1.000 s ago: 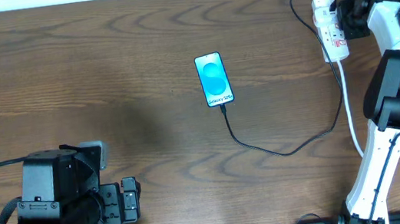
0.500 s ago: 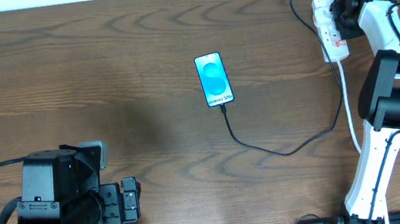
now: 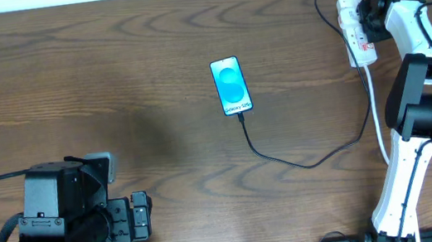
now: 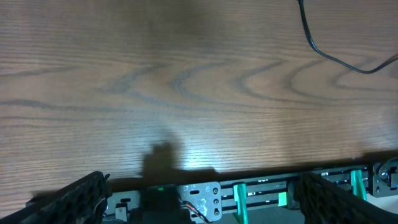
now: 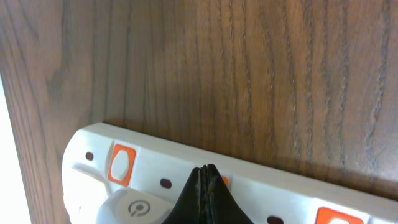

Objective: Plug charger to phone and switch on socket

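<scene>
Compared with a second ago, the right arm's wrist sits a little farther toward the upper left in the overhead view. Its black head is pressed closer against the socket, and nothing else on the table has shifted. The right gripper is closed, its two fingers pinched into a single dark wedge. In the right wrist view the tip of that wedge is at a red switch on the socket's white top face, between two others, and nothing is held between the fingers. The socket lies at the upper right of the overhead frame. Its long axis runs nearly top to bottom, and a white cord leaves its lower end and trails down the frame. The phone lies face up near the centre, well apart from the socket. Its long axis also runs top to bottom, leaning slightly left at the top, and the end with the white text points to the lower edge. The charger meets that lower end of the phone, sags down and to the right, then climbs to the socket. The left gripper is at the lower left of the overhead frame, far from everything else. Its fingers are spread wide and hold nothing.
</scene>
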You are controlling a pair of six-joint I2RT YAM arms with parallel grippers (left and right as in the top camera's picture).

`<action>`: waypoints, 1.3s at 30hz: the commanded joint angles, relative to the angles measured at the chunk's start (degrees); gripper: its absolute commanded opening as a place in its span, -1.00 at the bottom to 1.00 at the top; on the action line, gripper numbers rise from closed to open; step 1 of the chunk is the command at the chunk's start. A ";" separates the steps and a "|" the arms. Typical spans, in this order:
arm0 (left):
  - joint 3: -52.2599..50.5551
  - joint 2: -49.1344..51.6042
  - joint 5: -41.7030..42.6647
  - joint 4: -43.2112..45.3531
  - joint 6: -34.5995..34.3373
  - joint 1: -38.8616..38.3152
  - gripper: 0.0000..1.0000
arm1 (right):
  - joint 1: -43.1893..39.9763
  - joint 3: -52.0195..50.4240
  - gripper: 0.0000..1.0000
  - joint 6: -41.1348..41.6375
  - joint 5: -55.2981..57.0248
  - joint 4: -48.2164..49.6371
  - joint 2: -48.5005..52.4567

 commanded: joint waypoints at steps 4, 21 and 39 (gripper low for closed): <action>0.09 -0.02 -0.33 -0.13 0.55 -0.17 0.96 | 8.02 -0.94 -0.97 -0.13 -17.09 1.77 6.78; 0.09 -0.02 -0.33 -0.13 0.55 -0.17 0.96 | 9.25 -0.81 -0.98 -1.79 -21.70 2.80 6.67; 0.09 -0.02 -0.33 -0.13 0.55 -0.17 0.96 | 9.86 -0.76 -0.98 -7.26 -13.60 -3.91 -4.39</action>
